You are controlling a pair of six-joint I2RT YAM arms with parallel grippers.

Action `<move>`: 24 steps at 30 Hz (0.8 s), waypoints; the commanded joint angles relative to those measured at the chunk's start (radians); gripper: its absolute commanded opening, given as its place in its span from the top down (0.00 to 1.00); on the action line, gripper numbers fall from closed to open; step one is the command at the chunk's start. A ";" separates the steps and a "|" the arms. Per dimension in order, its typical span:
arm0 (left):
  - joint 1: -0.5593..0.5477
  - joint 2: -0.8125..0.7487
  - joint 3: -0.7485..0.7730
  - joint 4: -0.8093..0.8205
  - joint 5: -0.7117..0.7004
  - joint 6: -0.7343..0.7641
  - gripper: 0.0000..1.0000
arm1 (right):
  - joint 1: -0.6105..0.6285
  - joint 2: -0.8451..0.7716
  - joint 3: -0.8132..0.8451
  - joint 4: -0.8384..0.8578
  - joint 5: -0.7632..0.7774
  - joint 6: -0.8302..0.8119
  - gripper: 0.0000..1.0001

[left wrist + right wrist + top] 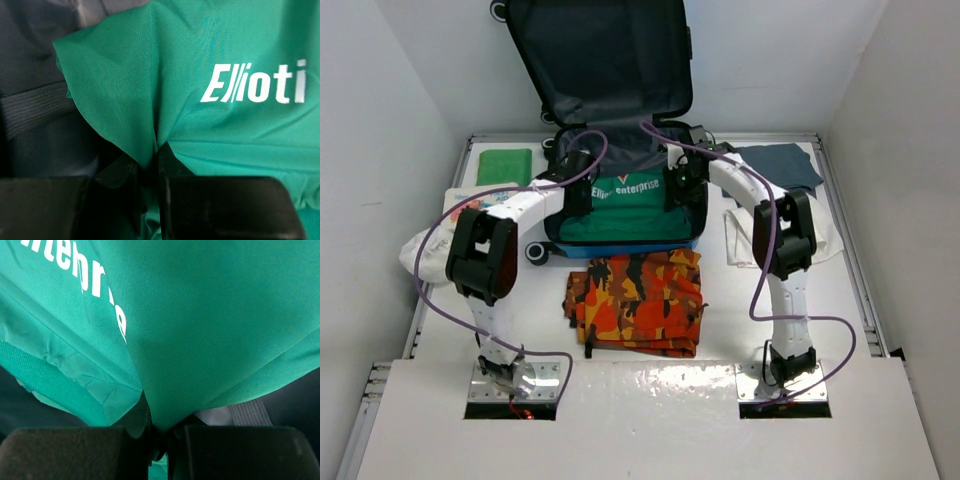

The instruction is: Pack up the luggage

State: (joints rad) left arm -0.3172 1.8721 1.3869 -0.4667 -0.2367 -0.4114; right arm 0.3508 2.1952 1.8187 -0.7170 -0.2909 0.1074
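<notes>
Closest in, at 6 o'clock of the overhead view, both arm bases sit bolted to the near edge. Just beyond them an orange camouflage garment lies folded on the white surface, apart from either hand. Past it, toward 12 o'clock, the luggage lies open, its lid raised toward the back wall. Its lower shell faces up with a green shirt spread across it, white lettering uppermost. Each arm reaches into that shell: the left hand is at the shirt's 9 o'clock side and the right hand at its 3 o'clock side. Both wrist views show the fingers closed tight on a pinched fold of the green fabric, with dark lining and a strap beneath. The step in hand looks like laying the shirt into the lower shell, and it seems nearly settled, since the cloth already covers most of the shell. Next, I judge, both hands need to let go together and lift straight up so the fabric does not drag out with them. The camouflage garment would be the natural next pick. Farther off, a folded green cloth lies at 10 o'clock and a blue-grey garment at 2 o'clock. White cloths lie under the elbows, all outside the luggage.
</notes>
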 commanded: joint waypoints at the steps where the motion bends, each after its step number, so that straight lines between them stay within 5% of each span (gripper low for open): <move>1: 0.063 0.021 -0.031 -0.072 -0.202 0.002 1.00 | -0.009 -0.002 0.005 -0.053 0.136 -0.051 1.00; 5: 0.072 0.065 -0.031 -0.072 -0.202 0.002 0.87 | -0.010 0.031 0.013 -0.056 0.159 -0.055 0.85; 8: 0.081 0.076 -0.031 -0.072 -0.171 -0.007 0.73 | -0.009 0.025 0.005 -0.059 0.180 -0.055 0.58; 13: 0.081 0.072 0.006 -0.072 -0.125 0.013 0.35 | 0.004 -0.009 -0.018 -0.081 0.223 -0.063 0.30; 19: 0.046 -0.094 0.015 -0.001 -0.044 0.068 0.01 | 0.014 -0.129 -0.035 -0.090 0.203 -0.051 0.27; 24: 0.036 -0.266 -0.008 0.097 0.039 0.079 0.01 | 0.027 -0.271 -0.036 -0.090 0.161 -0.043 0.23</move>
State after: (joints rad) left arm -0.2867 1.7779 1.3773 -0.4545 -0.2237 -0.3695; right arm 0.3862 2.0663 1.7737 -0.7929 -0.1440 0.0677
